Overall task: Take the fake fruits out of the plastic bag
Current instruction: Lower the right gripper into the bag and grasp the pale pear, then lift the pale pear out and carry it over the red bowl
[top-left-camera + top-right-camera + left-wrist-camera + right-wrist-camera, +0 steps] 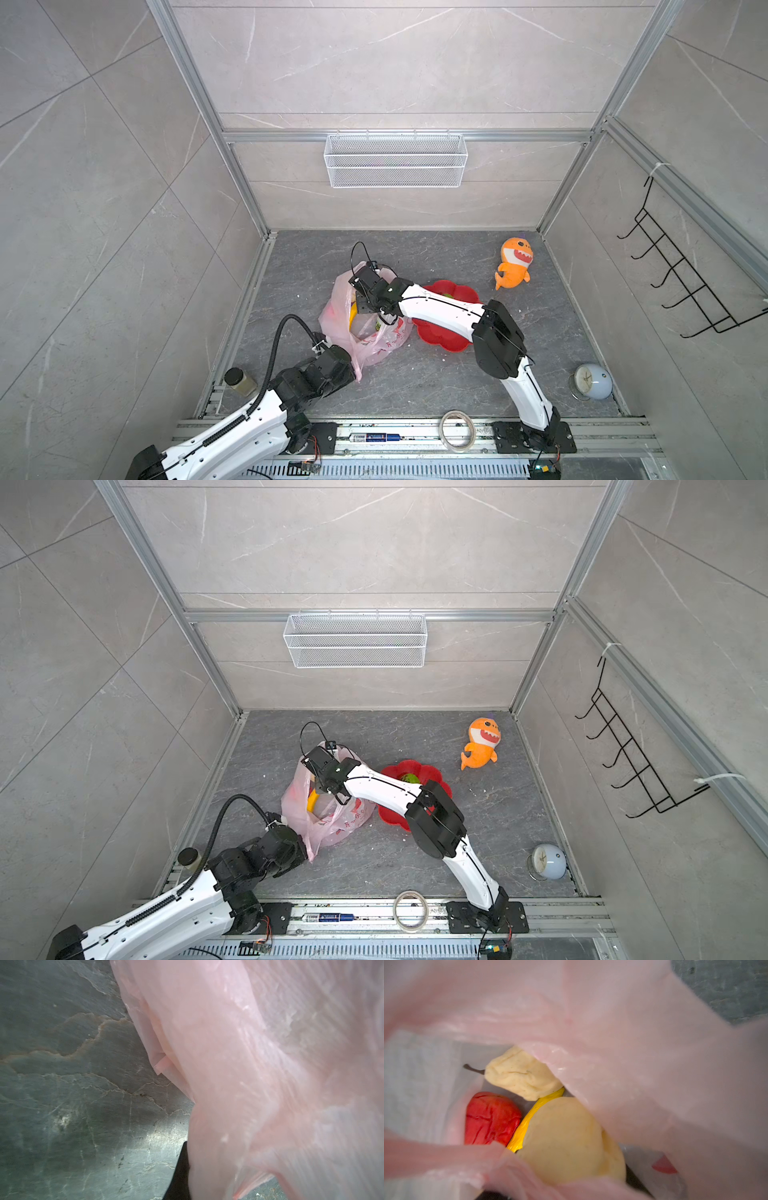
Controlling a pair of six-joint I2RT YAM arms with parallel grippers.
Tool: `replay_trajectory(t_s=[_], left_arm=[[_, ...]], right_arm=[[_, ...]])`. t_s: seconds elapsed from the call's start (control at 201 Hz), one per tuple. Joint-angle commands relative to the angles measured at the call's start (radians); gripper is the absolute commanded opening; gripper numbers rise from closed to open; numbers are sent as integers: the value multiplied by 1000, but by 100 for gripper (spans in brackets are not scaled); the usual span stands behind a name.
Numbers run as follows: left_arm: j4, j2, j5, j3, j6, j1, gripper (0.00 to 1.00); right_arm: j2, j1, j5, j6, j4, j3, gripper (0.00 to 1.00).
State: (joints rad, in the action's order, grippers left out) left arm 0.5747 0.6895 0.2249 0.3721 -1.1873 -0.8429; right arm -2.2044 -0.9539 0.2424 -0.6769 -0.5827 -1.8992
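The pink plastic bag (365, 345) (332, 825) stands open on the dark floor in both top views. My left gripper (354, 372) is shut on one handle loop of the plastic bag (270, 1064), and only one dark finger (180, 1174) shows. My right gripper (365, 309) reaches down into the bag's mouth. The right wrist view shows fake fruits inside: a cream pear with a stem (521, 1076), a red one (490, 1120), a yellow banana (527, 1122) and a big cream one (564, 1142). The right fingers (633, 1176) sit against the big cream one's sides. A green fruit (409, 778) lies in the red dish (390, 816).
An orange plush shark (514, 264) lies at the back right. A round clock (592, 381) sits front right and a jar (239, 380) front left. A tape roll (457, 430) rests on the front rail. A wire basket (395, 160) hangs on the back wall.
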Motion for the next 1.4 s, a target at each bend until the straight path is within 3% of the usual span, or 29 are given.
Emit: replay_trajectory(t_s=[0.0,0.787,1.17,1.399], left_arm=[[-11,5,36,43,27,-4,0],[49,-38,141,86,28,-4,0],[58,-40,150,84,20,-3,0],[57,-34,142,87,25,-5,0]], right_arm=[[65,-4,-58,31,-49,9,41],[336,-8,-308,137,-214,110,41],[526,16,-176,180,-357,179,41],[690,209,-113,203,-364,382,41]])
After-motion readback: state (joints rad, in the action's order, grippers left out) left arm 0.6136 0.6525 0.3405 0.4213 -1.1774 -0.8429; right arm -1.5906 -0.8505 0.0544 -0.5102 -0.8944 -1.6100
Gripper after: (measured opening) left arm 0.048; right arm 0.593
